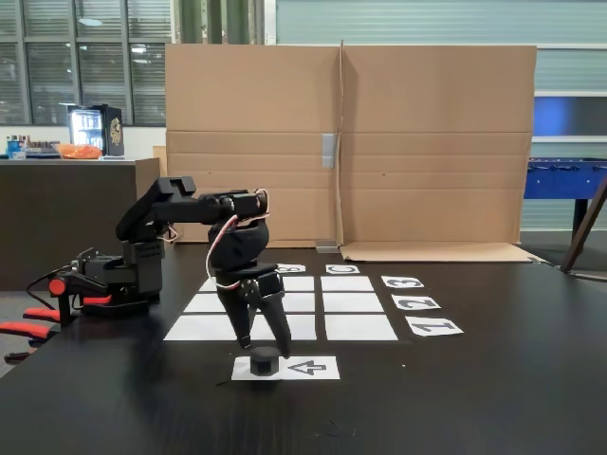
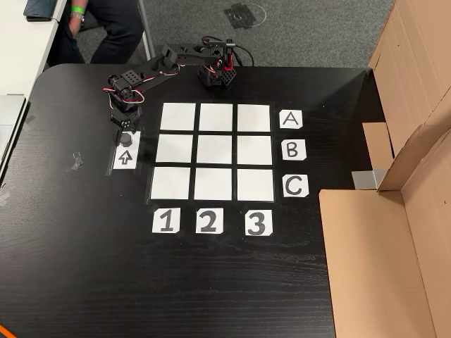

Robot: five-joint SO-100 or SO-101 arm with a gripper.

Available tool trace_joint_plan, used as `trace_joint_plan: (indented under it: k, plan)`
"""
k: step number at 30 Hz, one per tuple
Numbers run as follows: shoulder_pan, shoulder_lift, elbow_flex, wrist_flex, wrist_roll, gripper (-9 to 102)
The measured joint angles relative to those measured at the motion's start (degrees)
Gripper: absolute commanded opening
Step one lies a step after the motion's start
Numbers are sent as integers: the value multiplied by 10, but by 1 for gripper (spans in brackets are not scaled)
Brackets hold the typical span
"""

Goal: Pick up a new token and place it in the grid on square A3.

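Observation:
The token (image 1: 265,361) (image 2: 127,139), a small black nut-like piece, sits on one end of a white arrow-marked strip (image 1: 309,367) (image 2: 125,158) beside the grid (image 1: 360,327) (image 2: 215,151). My gripper (image 1: 265,344) (image 2: 126,129) points straight down over it and is open, one finger on each side of the token and just above it. Nothing is held. Square A3 (image 2: 254,117) is the corner cell next to the "A" label and above the "3"; it is bare. In the fixed view A3 (image 1: 208,284) is the far left cell, partly behind the arm.
Number labels (image 2: 207,221) and letter labels (image 2: 292,149) edge the grid. The arm's base (image 1: 119,270) (image 2: 217,72) stands at the table edge. A cardboard wall (image 1: 351,142) (image 2: 394,232) closes one side. A person's legs (image 2: 113,28) are beyond the table.

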Motion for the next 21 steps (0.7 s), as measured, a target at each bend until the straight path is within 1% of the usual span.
trace_joint_plan:
  k: [11, 17, 21]
  plan:
    - [2, -25, -37, 0, -10, 31]
    - [2, -71, -106, 30, -19, 30]
    - [2, -76, -122, 35, -22, 29]
